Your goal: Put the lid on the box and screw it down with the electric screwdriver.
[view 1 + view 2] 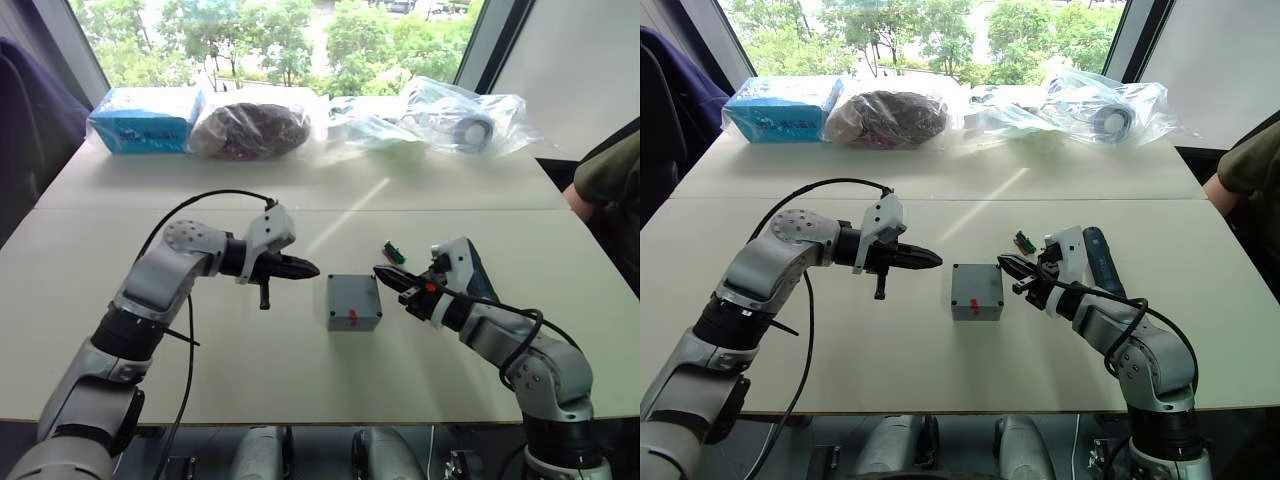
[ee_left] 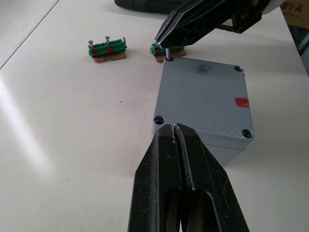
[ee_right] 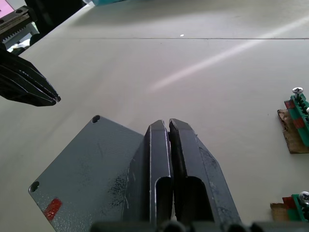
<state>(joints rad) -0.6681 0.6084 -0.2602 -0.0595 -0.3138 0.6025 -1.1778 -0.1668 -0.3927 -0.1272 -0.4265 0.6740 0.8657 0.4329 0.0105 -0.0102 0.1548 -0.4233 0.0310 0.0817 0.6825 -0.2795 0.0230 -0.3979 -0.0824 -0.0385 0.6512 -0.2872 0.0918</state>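
The lid already sat on the box, which stood near the middle of the counter, the red mark on the side facing the near edge. That seating looked finished, with the lid's edges flush on the box, so the step in hand appeared to be feeding screws into the corner holes.

The right gripper reached in low from the right edge, forearm angled toward the centre, its jaws pinched narrow on what looked like a small screw held upright over the lid's far corner hole by the right arm. It was held there, in my judgement, so the screw could drop straight into the post. Two green screw holders lay just beyond the box toward the far edge, within short reach of that arm.

The left gripper hovered just left of the box, elbow raised and wrist level, jaws closed on nothing and pointing at the lid's far left corner, perhaps ready to steady it.

The electric screwdriver lay untouched on the counter behind the right forearm, toward the right edge.
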